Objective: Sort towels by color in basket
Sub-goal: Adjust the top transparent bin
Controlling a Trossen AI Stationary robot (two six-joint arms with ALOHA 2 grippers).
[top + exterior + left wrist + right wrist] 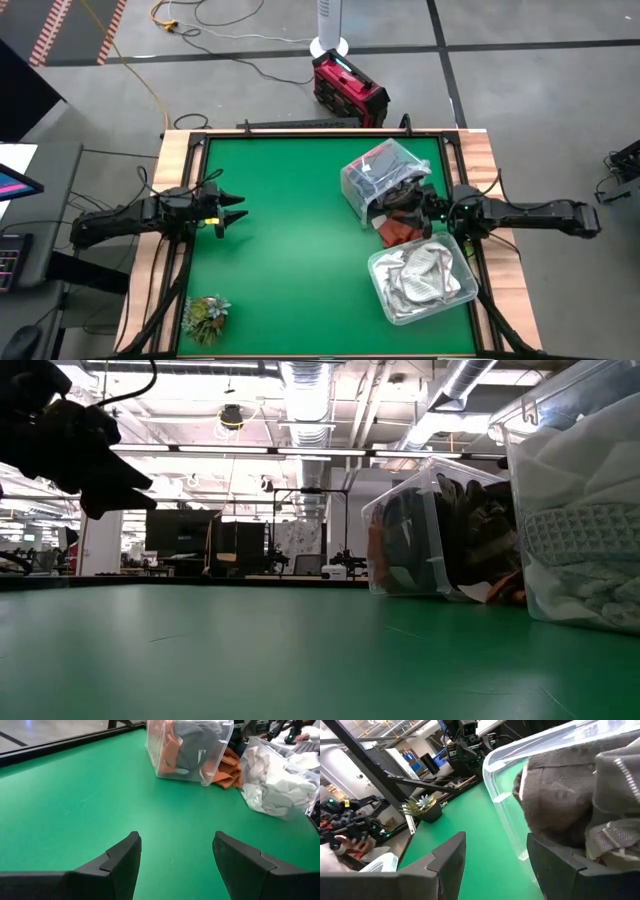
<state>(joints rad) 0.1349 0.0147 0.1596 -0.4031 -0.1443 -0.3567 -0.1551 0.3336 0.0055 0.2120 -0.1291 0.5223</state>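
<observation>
A clear bin [372, 172] lies tipped on the table's right half. It holds dark grey towels [560, 800] and some orange cloth [167, 742]. A rust-orange towel [400, 232] lies on the green mat beside its mouth. A second clear bin [462, 285] stands nearer, full of white and pale grey towels [280, 785]. My right gripper [495, 837] is open at the tipped bin's mouth, with only the mat and the bin's rim between its fingers. My left gripper [175, 840] is open above bare mat at the table's left [235, 210]. My right gripper has one finger [560, 865] close under the dark grey towel at the bin's mouth. I cannot tell whether it touches the cloth. Nothing is held between its fingers.
A small potted green tuft [207, 315] stands at the near left corner. The mat [290, 260] between the two arms is bare green. A black frame [175, 150] borders the mat. A red case [348, 88] sits on the floor beyond the far edge.
</observation>
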